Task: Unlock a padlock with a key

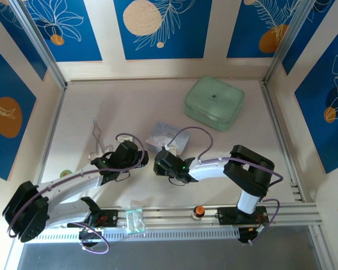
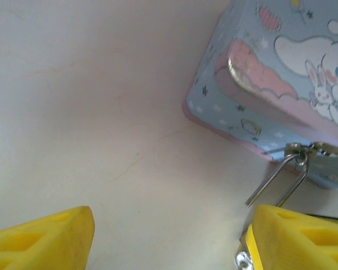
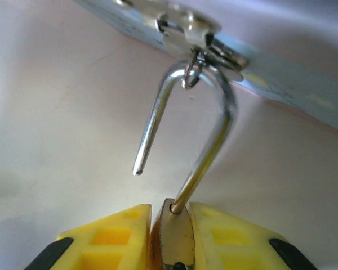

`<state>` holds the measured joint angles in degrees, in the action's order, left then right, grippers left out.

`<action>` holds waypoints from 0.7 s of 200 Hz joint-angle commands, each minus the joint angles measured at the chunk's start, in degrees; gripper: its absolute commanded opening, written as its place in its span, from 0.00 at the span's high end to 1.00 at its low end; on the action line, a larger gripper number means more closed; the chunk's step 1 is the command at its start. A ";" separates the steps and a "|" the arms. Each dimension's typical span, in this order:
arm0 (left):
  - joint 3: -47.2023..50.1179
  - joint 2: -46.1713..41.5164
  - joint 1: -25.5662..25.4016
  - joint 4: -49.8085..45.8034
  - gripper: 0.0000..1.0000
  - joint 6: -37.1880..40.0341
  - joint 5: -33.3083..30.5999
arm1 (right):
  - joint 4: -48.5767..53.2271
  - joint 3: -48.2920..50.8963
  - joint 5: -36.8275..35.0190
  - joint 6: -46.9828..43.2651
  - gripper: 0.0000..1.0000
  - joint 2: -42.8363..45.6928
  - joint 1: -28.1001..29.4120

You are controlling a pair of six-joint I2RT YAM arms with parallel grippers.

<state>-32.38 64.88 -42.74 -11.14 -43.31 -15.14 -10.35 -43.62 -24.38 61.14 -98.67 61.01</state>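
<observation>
In the right wrist view my right gripper [image 3: 170,220] is shut on the brass body of the padlock [image 3: 177,242]. Its silver shackle [image 3: 214,140] stands open, one end free in the air, and the bend is hooked through the metal hasp [image 3: 186,25] of the blue cartoon box [image 1: 168,135]. My left gripper [image 2: 172,225] is open over bare table just left of the box [image 2: 281,73], with the shackle [image 2: 279,177] next to its right finger. A small silvery bit [image 2: 242,261] shows by that finger; I cannot tell whether it is the key.
A pale green lidded container [image 1: 214,103] sits at the back right. Silver tongs [image 1: 96,132] lie to the left of the left arm. An orange round knob [image 1: 199,211] and a clear block [image 1: 134,219] sit on the near rail.
</observation>
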 commanded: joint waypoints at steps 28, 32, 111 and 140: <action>-9.08 7.62 2.93 4.86 0.21 7.83 -2.81 | -4.35 8.50 5.35 4.70 0.84 0.39 -1.84; -9.65 8.64 3.30 6.03 0.20 8.91 -2.62 | -5.20 9.17 5.66 4.96 0.84 0.50 -2.06; -21.75 28.65 5.22 12.96 0.19 21.40 0.70 | -23.59 21.72 11.11 11.12 0.85 0.26 -6.76; -19.99 29.95 5.22 12.46 0.28 19.08 2.10 | -26.14 23.60 11.28 12.22 0.85 -0.11 -7.58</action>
<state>-52.75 94.02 -37.93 2.15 -24.67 -14.70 -44.82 -25.06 -14.28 64.34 -94.72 55.44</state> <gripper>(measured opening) 0.755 0.148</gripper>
